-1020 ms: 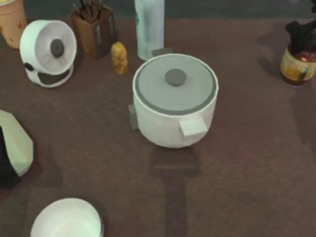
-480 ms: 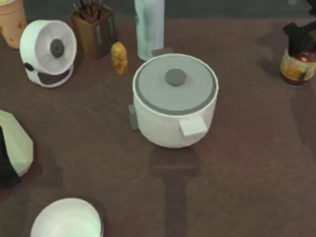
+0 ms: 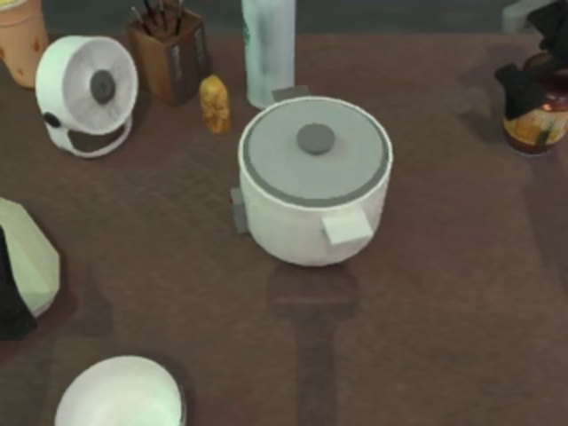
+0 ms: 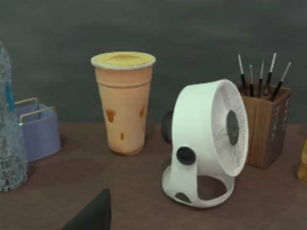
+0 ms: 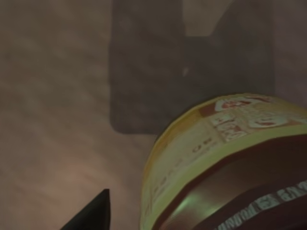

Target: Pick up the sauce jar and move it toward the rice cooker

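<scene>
The brown surface (image 3: 426, 293) was pretty crowded. Going left to right in the top view: our left hand (image 4: 91, 216) sat parked at the left edge, and we honestly couldn't tell how its fingers stood. Behind it were an orange cup (image 3: 19, 40), a white fan (image 3: 87, 93), a wooden brush holder (image 3: 169, 55) and a little yellow-brown figurine (image 3: 214, 103). The rice cooker (image 3: 314, 179) sat mid-surface with a white bowl (image 3: 120, 392) at the near edge. Far right, well apart from the cooker, stood the sauce jar (image 3: 535, 122), our right hand (image 3: 532, 75) right on its lid, grip unclear.
</scene>
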